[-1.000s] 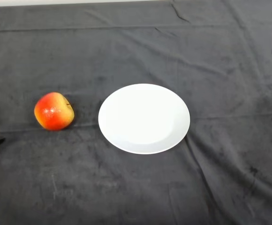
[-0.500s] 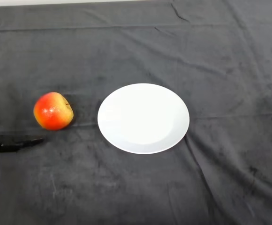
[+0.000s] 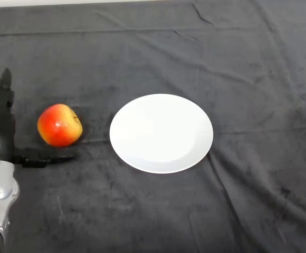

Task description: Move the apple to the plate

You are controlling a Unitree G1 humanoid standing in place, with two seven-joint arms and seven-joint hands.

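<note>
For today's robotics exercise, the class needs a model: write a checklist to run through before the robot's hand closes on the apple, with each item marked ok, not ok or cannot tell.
1. Hand open: ok, fingers straight up the apple's left, thumb stretched below it.
2. Apple between fingers and thumb: ok, it sits in that angle.
3. Hand touching the apple: not ok; from the head view a wide strip of dark cloth shows between them.
4. Plate free to receive it: ok, nothing lies on it.
5. Path from apple to plate: ok, only cloth between.
</note>
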